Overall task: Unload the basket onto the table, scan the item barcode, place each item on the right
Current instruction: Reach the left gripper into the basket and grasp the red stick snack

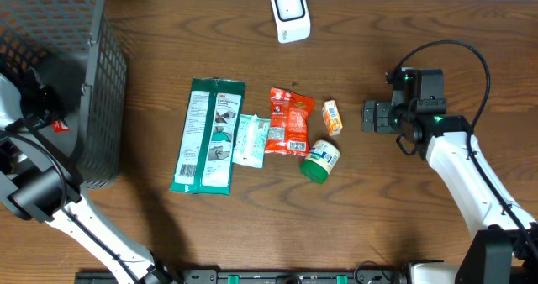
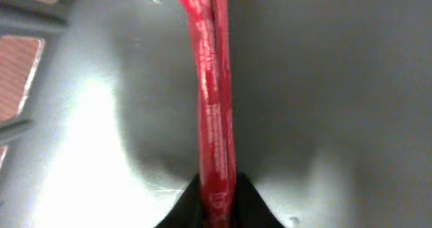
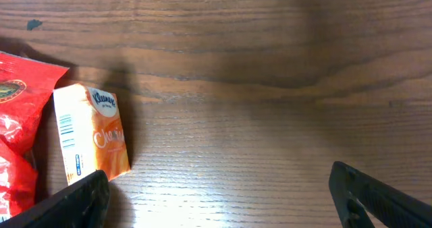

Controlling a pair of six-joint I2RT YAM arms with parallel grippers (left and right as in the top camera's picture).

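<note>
Film, red and glossy with fine pale print, is what my left gripper point(image 2: 216, 204) is clamped on: a thin packet point(image 2: 213, 106), seen edge-on as a narrow creased strip rising straight up from between my black fingers point(image 2: 181, 216). I hold it inside the basket point(image 1: 94, 40), a dark grey bin of plastic mesh with rounded corners at the left end of the table point(image 1: 168, 32). Behind the packet the basket's smooth grey inside shines under the light, and the wall slots show brown through them. Whether the packet touches the floor I cannot tell. My right gripper point(image 3: 216, 194) stands wide over bare wood, its two dark fingertips at the lower corners of the wrist view, holding nothing. Near it lies a tissue pack point(image 3: 91, 133), a small soft orange block with a white side bearing a barcode, just beside a crinkled red snack bag point(image 3: 17, 120). Farther along the grained brown tabletop are a short round tub point(image 1: 321, 161) with a green lid, lying on its side, a pale sachet point(image 1: 250, 139) and a long flat green pack point(image 1: 208, 135), close together. At the far edge sits the scanner point(image 1: 290, 13), a white rounded block with a dark-rimmed face.
</note>
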